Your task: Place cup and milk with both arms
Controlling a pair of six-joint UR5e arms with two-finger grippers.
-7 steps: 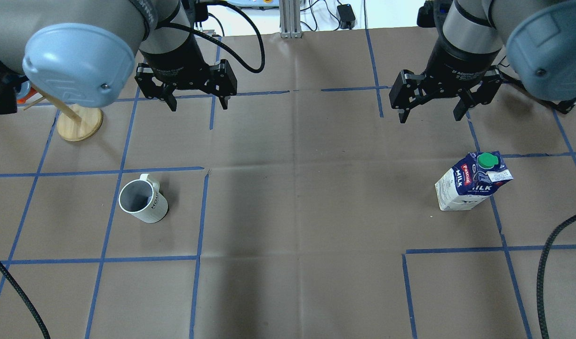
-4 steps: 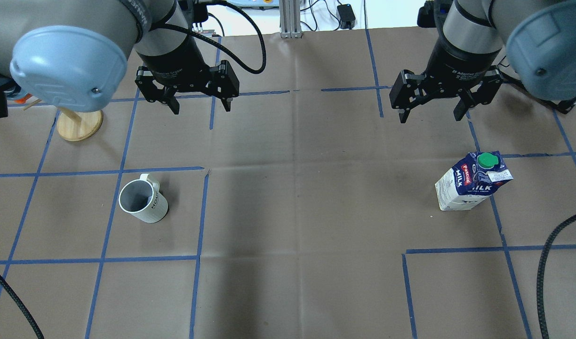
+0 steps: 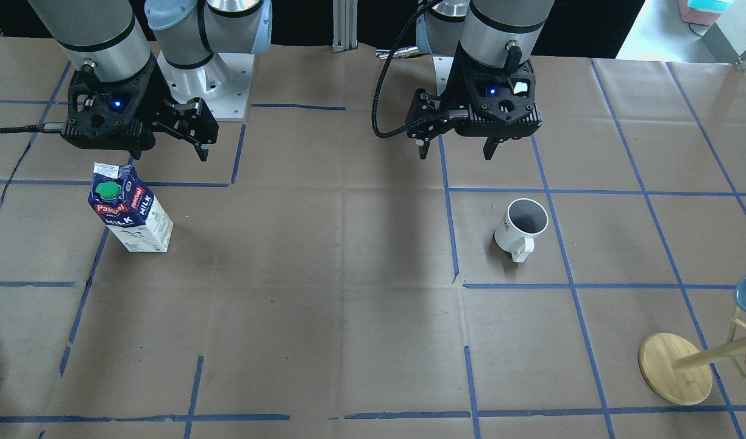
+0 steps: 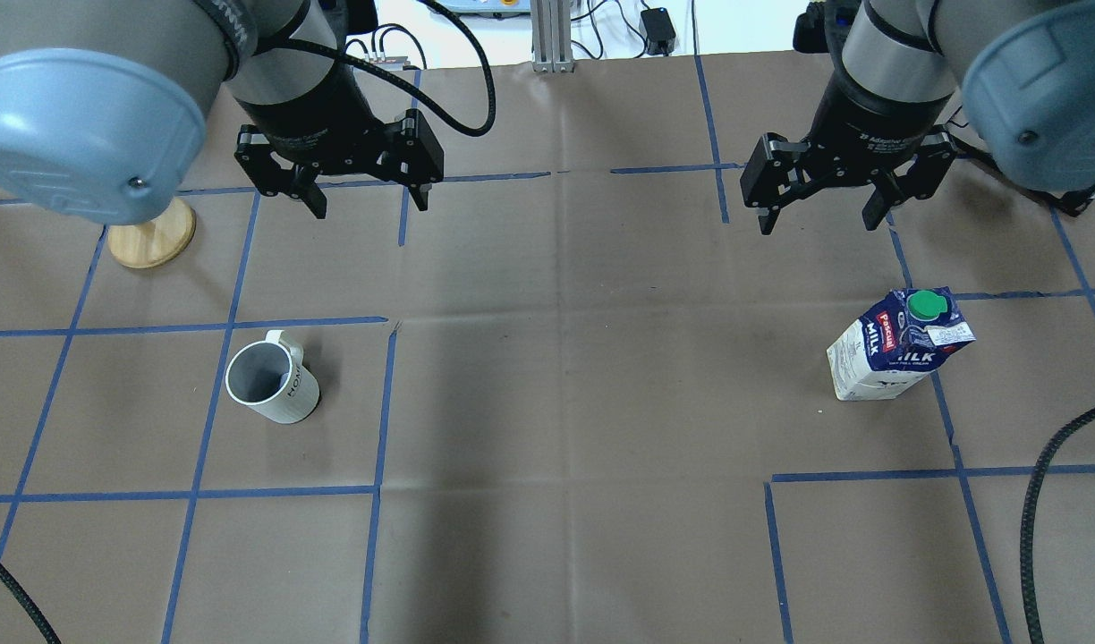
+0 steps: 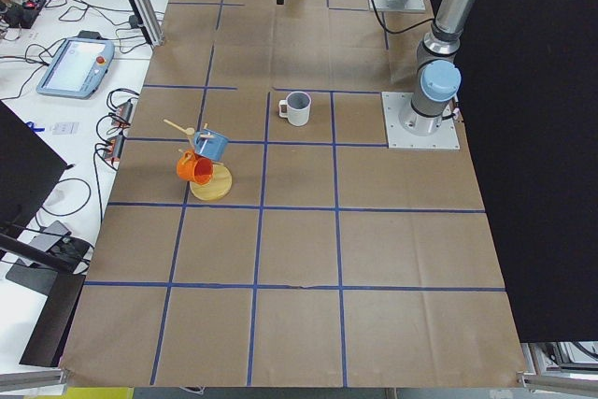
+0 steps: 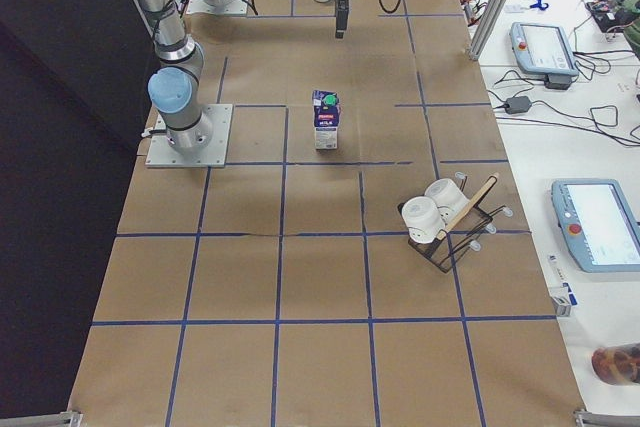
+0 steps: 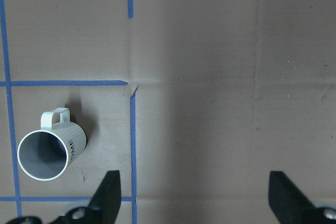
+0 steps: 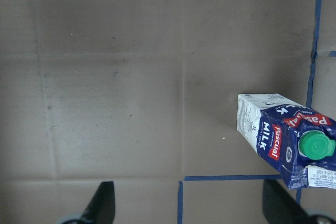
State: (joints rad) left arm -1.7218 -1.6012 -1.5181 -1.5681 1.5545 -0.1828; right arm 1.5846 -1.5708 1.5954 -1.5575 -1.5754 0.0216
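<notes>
White ceramic mug [image 4: 270,383] with a grey interior and a squarish handle: position is upright on the brown paper-covered table [image 4: 556,402], inside one square of the blue tape lines [image 4: 306,320], on the robot's left side. Its handle faces away from the robot's base. The tall gable-top milk carton [image 4: 896,353], dark blue above, white below, with a green round cap, stands upright on the robot's right side, well apart from the mug. The left gripper [image 4: 369,206] hangs above the table with both fingers spread wide and nothing between them; in the left wrist-mounted view the mug [image 7: 52,150] lies outside the finger span, beyond the left-hand finger. The right gripper [image 4: 817,224] is likewise spread wide and empty, clear of the milk carton [image 8: 286,137], which sits toward the right edge of the right wrist-mounted view. A round wooden stand base [image 4: 154,237] rests on the table near the left arm.
</notes>
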